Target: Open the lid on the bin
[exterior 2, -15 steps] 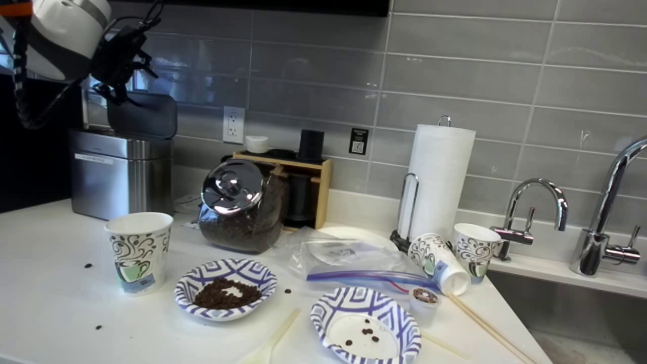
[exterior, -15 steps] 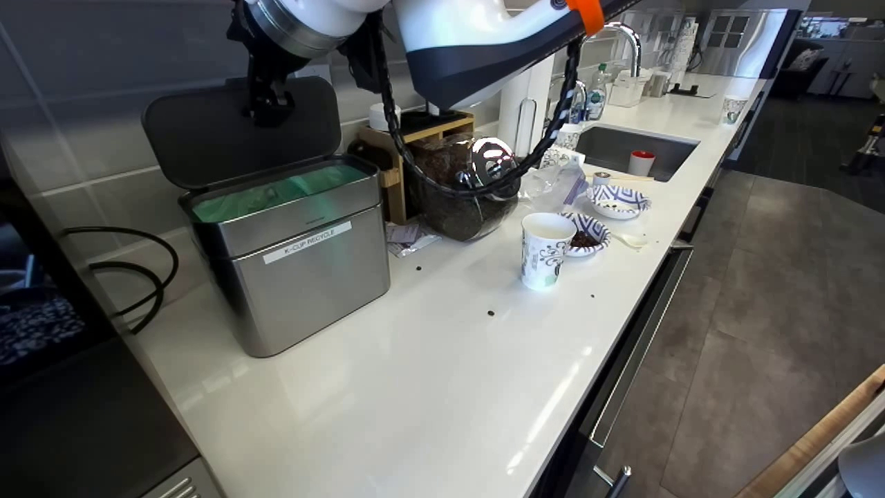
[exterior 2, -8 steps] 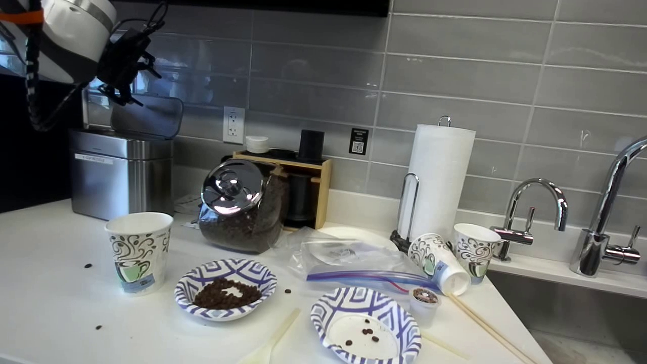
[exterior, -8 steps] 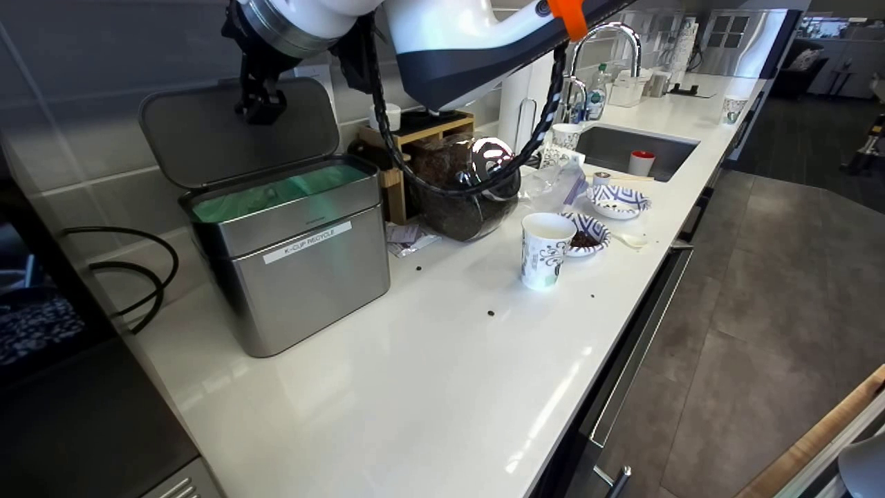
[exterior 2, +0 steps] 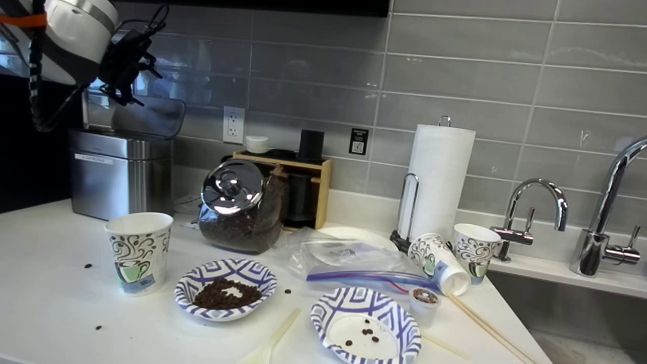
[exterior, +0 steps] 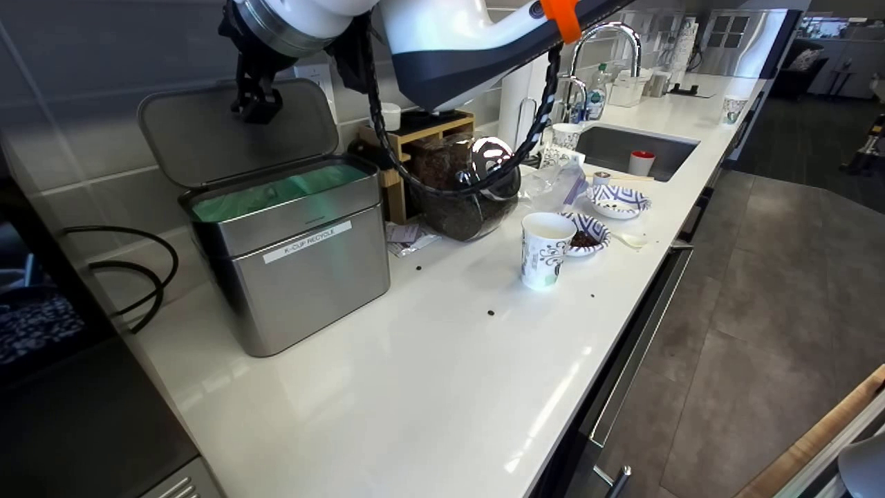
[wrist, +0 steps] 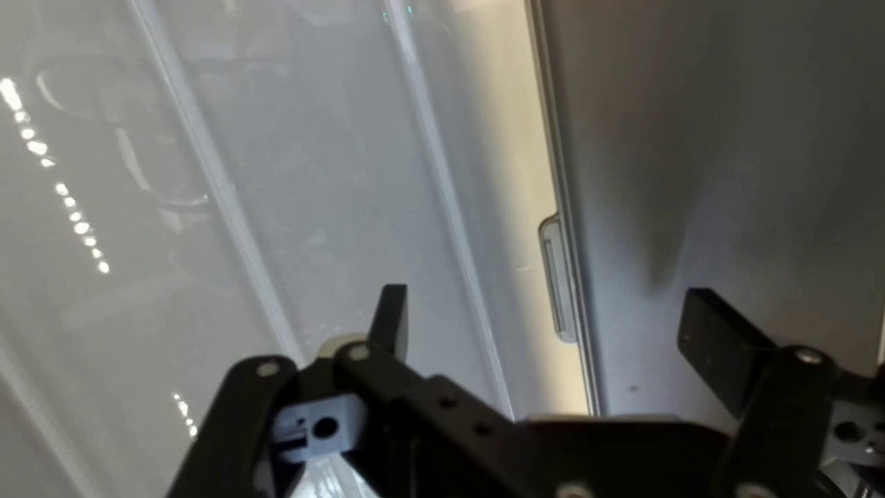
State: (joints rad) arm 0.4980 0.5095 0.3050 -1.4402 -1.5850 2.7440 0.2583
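Over the last second the flat grey brushed-metal lid point(exterior: 235, 146) has tipped back a touch farther, and the black two-fingered claw point(wrist: 550, 321) has shifted along with it. The lid stands raised on the boxy brushed-steel bin point(exterior: 314, 283), upper left in both exterior views; below it a green lining point(exterior: 290, 187) shows. I'd call this the tail end of the opening push. The claw is spread wide and holds nothing; whether it touches the lid, I can't make out from here. Next, I think, it should back off gently, so the lid isn't dragged down. Behind, the grey tiled wall point(exterior 2: 313, 65) likely allows little more swing, and the dark overhang point(exterior 2: 354, 6) at the top of the frame could cramp a straight lift. Right of the bin sit a pale wooden rack point(exterior 2: 324, 194), a chrome-capped glass jar point(exterior 2: 250, 230) and a white patterned paper cup point(exterior: 543, 256).
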